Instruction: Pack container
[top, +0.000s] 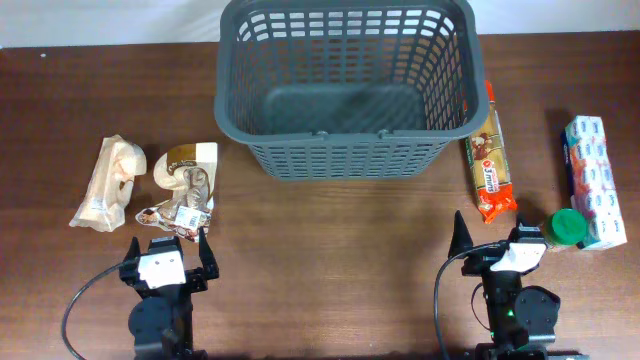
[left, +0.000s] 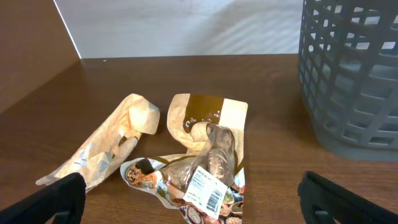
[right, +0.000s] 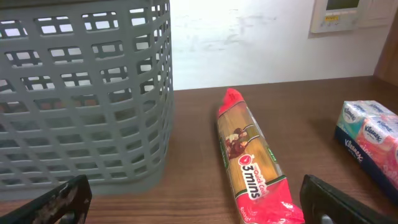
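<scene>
The container (top: 345, 152), a big dark grey slotted basket, stands empty at the back middle of the table; it also fills the right of the left wrist view (left: 354, 81) and the left of the right wrist view (right: 81, 93). My left gripper (top: 168, 244) (left: 196, 202) is open at the front left, just short of a clear printed snack bag (top: 180, 212) (left: 193, 177). At the front right my right gripper (top: 492, 235) (right: 199, 205) is open, with a red-ended spaghetti pack (top: 490, 165) (right: 252, 165) ahead of it. Neither gripper holds or touches anything.
A beige paper bag (top: 105, 185) (left: 106, 143) and a brown-and-cream pouch (top: 190, 160) (left: 208, 115) lie left of the basket. At the right edge lie a tissue pack (top: 595, 180) (right: 370, 134) and a green-lidded jar (top: 567, 228).
</scene>
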